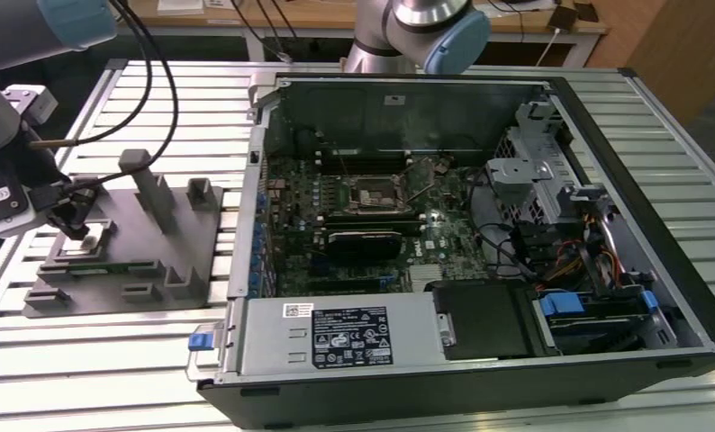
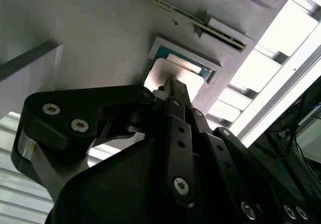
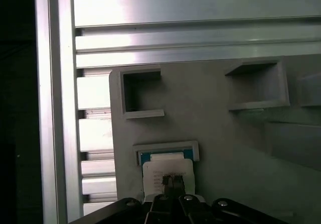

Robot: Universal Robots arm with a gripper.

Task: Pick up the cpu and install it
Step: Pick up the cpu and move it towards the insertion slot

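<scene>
My gripper (image 3: 173, 182) is down at the middle of the cpu (image 3: 154, 176). The cpu lies flat in 1 framed pocket of the gray fixture (image 3: 230, 148), probably to keep it square. The gripper is closed. The socket (image 1: 370, 192) is well apart.

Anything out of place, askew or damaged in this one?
Nothing stands out. The cpu lies flat and square in its pocket on the grey fixture, the gripper directly over it; the open computer case looks orderly.
</scene>
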